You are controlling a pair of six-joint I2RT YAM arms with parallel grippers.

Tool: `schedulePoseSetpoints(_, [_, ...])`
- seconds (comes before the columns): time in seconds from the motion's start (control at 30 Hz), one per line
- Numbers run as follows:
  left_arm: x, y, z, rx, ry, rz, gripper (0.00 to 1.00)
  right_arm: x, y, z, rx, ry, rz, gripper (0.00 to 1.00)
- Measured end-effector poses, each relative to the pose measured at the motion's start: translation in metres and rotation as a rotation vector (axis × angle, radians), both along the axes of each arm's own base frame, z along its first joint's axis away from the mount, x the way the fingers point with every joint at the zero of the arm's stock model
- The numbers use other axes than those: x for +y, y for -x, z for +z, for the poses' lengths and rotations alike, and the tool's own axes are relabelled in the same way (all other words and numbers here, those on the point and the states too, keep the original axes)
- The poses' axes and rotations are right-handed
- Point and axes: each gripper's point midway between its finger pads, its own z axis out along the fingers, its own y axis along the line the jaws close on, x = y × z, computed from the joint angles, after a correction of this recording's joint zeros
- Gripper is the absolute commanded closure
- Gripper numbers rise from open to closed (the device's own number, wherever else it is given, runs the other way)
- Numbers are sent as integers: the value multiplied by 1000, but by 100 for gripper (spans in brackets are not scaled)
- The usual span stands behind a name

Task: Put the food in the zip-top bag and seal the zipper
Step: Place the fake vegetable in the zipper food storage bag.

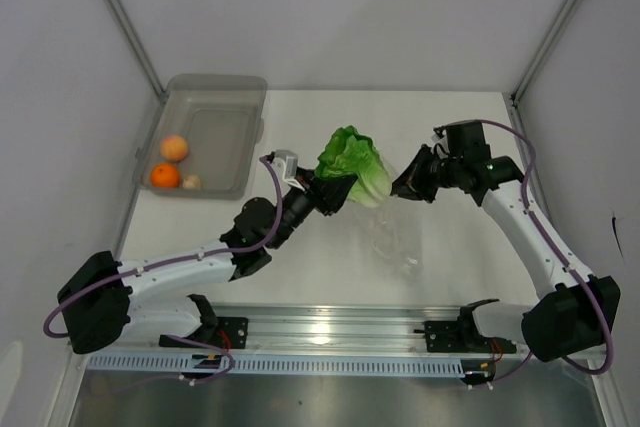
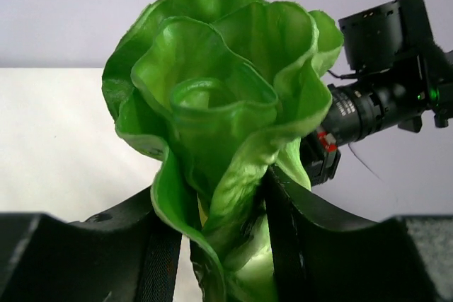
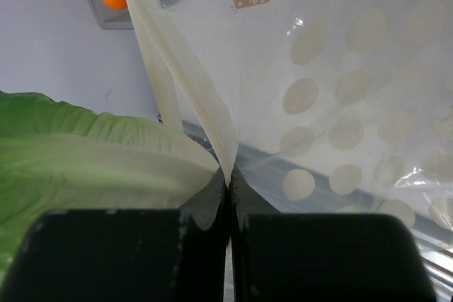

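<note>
1. Here, in the top view, the left gripper (image 1: pixel 335 193) is closed on the lettuce head (image 1: pixel 352 165) and holds it over the middle of the table (image 1: pixel 470 277), frilled green leaves toward the far side, pale part toward the right.
2. In the left wrist view the two black fingers (image 2: pixel 301 238) press on either side of the lettuce's lower leaves, and the ruffled crown (image 2: pixel 219 104) rises beyond them.
3. The right gripper (image 1: pixel 402 187) sits just right of the lettuce. In its wrist view the jaws are fully closed (image 3: pixel 228 192), pinching the pale zipper strip (image 3: pixel 177 76) at the edge of the zip-top bag (image 3: pixel 333 104).
4. The bag's clear, dotted film spreads to the right of the pinch. From above it shows only faintly on the table (image 1: pixel 395 237), nearer the bases than the lettuce.
5. A lettuce leaf (image 3: pixel 85 164) lies against the left of the right gripper's fingers. Whether any of it is inside the bag cannot be told.
6. Two orange fruits (image 1: pixel 175 148) (image 1: pixel 165 176) and a beige lump (image 1: pixel 191 183) lie in the grey bin (image 1: pixel 215 83) at far left, well apart from the bag.
</note>
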Motion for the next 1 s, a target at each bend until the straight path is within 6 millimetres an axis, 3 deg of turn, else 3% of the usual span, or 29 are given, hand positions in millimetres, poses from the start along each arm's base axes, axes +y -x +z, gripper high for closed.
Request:
schedulePoseSetpoints(0.53, [3, 11, -36, 25, -69, -19, 62, -18, -18, 2, -10, -1, -86, 100])
schedulePoseSetpoints(0.67, [4, 16, -45, 29, -94, -37, 78, -19, -19, 2, -11, 3, -88, 100])
schedulePoseSetpoints(0.77, [3, 19, -49, 32, -113, -54, 99, -19, -21, 0, -13, 12, -89, 100])
schedulePoseSetpoints(1.0, [0, 24, -67, 66, -180, -89, 99, -25, -27, 4, -45, 64, -88, 100])
